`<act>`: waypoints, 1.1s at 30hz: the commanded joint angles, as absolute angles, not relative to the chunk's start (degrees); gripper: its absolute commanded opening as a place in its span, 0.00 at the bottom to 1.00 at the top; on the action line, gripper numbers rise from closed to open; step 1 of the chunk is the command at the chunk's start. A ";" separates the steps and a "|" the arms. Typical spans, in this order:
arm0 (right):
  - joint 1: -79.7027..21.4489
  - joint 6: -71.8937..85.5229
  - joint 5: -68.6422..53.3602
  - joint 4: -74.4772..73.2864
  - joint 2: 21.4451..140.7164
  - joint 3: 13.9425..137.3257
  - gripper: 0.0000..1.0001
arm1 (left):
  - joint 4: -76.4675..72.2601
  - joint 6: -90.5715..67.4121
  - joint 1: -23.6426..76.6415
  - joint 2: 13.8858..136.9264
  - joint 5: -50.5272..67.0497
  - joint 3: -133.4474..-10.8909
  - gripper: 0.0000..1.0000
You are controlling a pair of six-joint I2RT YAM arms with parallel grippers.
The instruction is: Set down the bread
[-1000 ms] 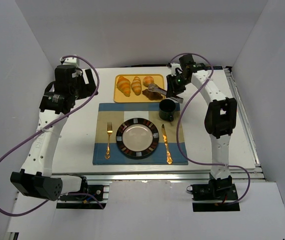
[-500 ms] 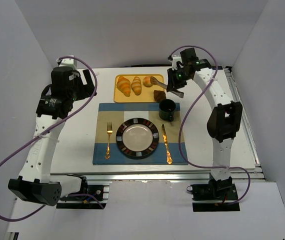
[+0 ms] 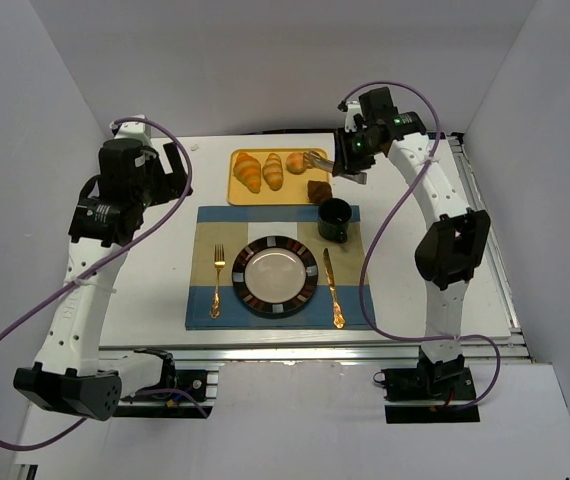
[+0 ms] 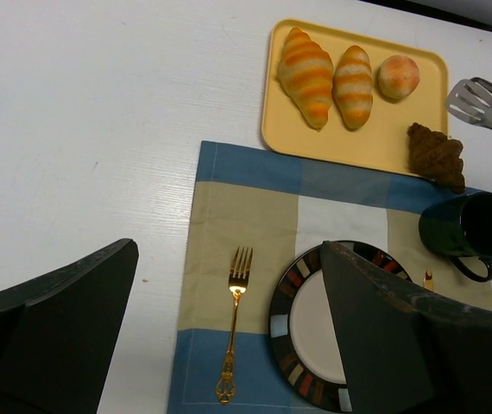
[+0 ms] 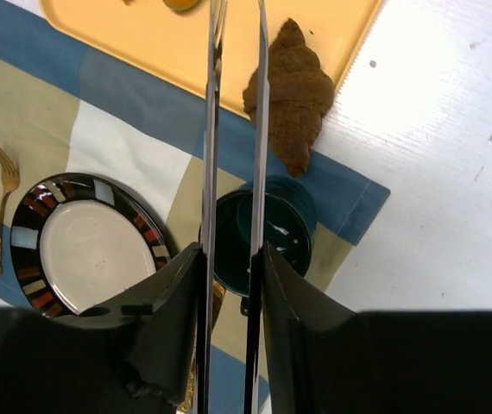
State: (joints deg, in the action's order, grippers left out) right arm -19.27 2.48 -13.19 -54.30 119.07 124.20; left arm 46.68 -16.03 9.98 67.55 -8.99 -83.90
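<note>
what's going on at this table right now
The right fingers grip a pair of tongs, whose tips hover by the round bun at the right end of the yellow tray and seem to hold nothing. A dark croissant lies half off the tray's corner. The plate is bare, so no bread is placed yet. The left fingers are open and empty.

A robotics lab test cell: plain white panels (image 3: pixel 265 60) wall in the white table (image 3: pixel 155 290) on three sides, aluminium rails (image 3: pixel 315 350) edge its near side, and a placemat (image 3: pixel 205 225) at its middle carries a plate (image 3: pixel 275 242), fork (image 3: pixel 217 280) and knife (image 3: pixel 332 290).
</note>
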 commanded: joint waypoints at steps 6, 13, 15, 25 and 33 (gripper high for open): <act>-19.86 3.96 -8.18 -58.27 112.86 117.69 0.49 | 47.11 -16.79 10.20 64.51 -8.61 -82.62 0.98; -19.95 3.69 -6.86 -58.45 112.59 117.07 0.53 | 47.28 -16.70 10.20 64.25 -8.00 -82.35 0.98; -20.13 3.69 -6.33 -58.54 112.68 117.16 0.54 | 47.37 -16.70 10.20 64.07 -8.09 -82.27 0.98; -20.48 2.90 -8.26 -58.36 114.17 116.81 0.62 | 47.46 -16.35 10.20 63.81 -8.53 -81.91 0.98; -21.71 2.72 -7.91 -58.53 116.72 117.33 0.61 | 47.81 -15.82 10.20 63.98 -8.96 -82.26 0.98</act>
State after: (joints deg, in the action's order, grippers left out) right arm -21.02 3.22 -7.27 -58.57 116.18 116.75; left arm 47.09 -16.40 9.98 65.54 -8.58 -82.30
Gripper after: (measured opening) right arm 0.613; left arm 0.983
